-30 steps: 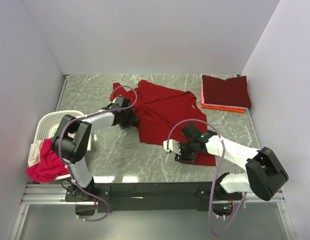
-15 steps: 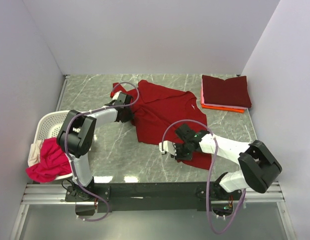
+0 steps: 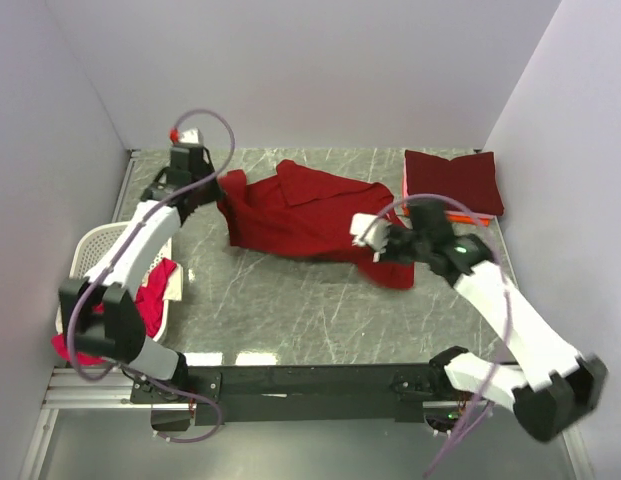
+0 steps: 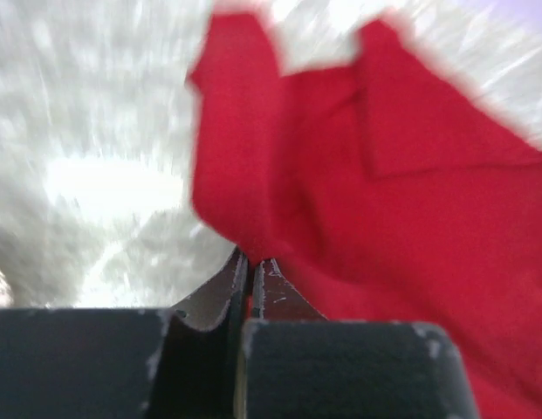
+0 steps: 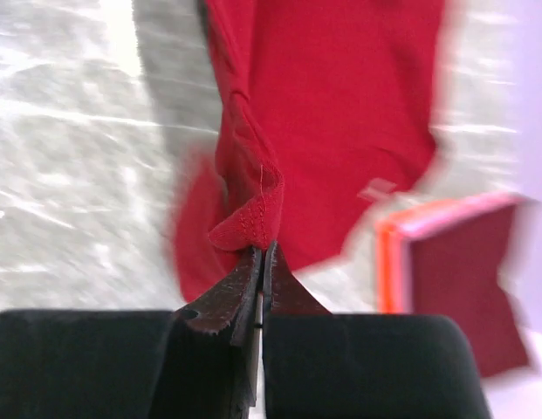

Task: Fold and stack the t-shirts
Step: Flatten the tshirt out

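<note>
As left end effector and right end effector pinch it, the red t-shirt spans between.

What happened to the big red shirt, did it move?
Yes. The big red shirt has pulled back from the near edge of the table, toward the folded stack.

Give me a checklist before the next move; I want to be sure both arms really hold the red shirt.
1. Left gripper shut on the dark red shirt: ok.
2. Right gripper shut on the shirt's edge: ok.
3. Shirt spread flat between the grips: not ok, bunched and creased.
4. Which parts of the shirt are pinched: cannot tell.
5. Folded stack apart from the shirt: ok.
6. Basket apart from the shirt: ok.
</note>
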Robot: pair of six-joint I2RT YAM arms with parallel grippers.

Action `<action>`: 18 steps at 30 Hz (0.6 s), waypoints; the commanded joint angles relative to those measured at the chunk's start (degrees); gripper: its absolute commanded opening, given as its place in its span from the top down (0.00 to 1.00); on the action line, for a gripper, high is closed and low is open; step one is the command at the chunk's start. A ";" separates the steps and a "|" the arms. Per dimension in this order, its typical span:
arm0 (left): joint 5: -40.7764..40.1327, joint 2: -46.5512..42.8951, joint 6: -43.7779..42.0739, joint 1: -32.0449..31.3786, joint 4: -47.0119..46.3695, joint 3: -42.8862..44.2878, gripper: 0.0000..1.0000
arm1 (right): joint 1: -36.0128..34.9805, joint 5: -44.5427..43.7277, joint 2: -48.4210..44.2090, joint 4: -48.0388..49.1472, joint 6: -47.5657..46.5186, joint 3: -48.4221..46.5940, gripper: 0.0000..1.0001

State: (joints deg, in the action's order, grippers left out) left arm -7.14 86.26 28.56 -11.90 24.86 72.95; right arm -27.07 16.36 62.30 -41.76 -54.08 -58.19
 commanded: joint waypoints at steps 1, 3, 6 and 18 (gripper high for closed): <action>2.83 -4.43 -7.46 0.65 5.98 5.36 0.93 | 4.03 2.36 -8.06 -10.70 -5.75 -1.75 1.00; 4.31 -6.10 -8.08 1.79 7.04 5.89 0.89 | 5.27 1.57 -11.04 -12.55 -6.03 0.00 1.00; 6.69 -6.72 -7.55 4.16 7.92 6.33 0.87 | 8.34 1.48 -14.56 -13.96 -7.00 4.21 1.00; 32.17 -10.14 -8.87 5.49 15.31 -8.77 0.95 | 8.88 6.22 -25.91 -29.60 -17.37 14.96 1.00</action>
State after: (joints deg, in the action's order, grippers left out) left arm 15.84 80.53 21.08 -6.61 39.11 66.74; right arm -18.48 21.96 39.03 -66.30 -68.86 -42.02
